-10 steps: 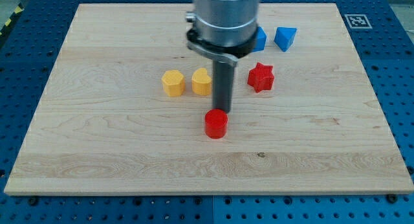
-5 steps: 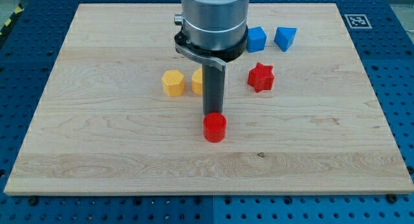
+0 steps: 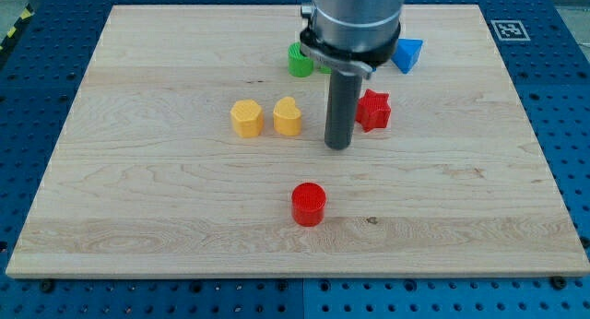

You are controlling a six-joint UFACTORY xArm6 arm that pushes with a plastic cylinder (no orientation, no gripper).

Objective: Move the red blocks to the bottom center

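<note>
A red cylinder block (image 3: 309,205) lies low on the wooden board (image 3: 138,199), near its middle. A red star block (image 3: 374,110) lies higher, right of centre. My tip (image 3: 338,146) is down on the board just left of the red star, close beside it, and above and to the right of the red cylinder, well apart from that one.
A yellow hexagon block (image 3: 246,118) and a yellow heart block (image 3: 288,116) lie left of my tip. A green block (image 3: 300,59) and a blue block (image 3: 407,53) sit near the view's top, partly hidden by the arm.
My tip has left the red cylinder and moved up and to the right, to beside the red star. The cylinder has slid slightly down the view. The green block now shows.
</note>
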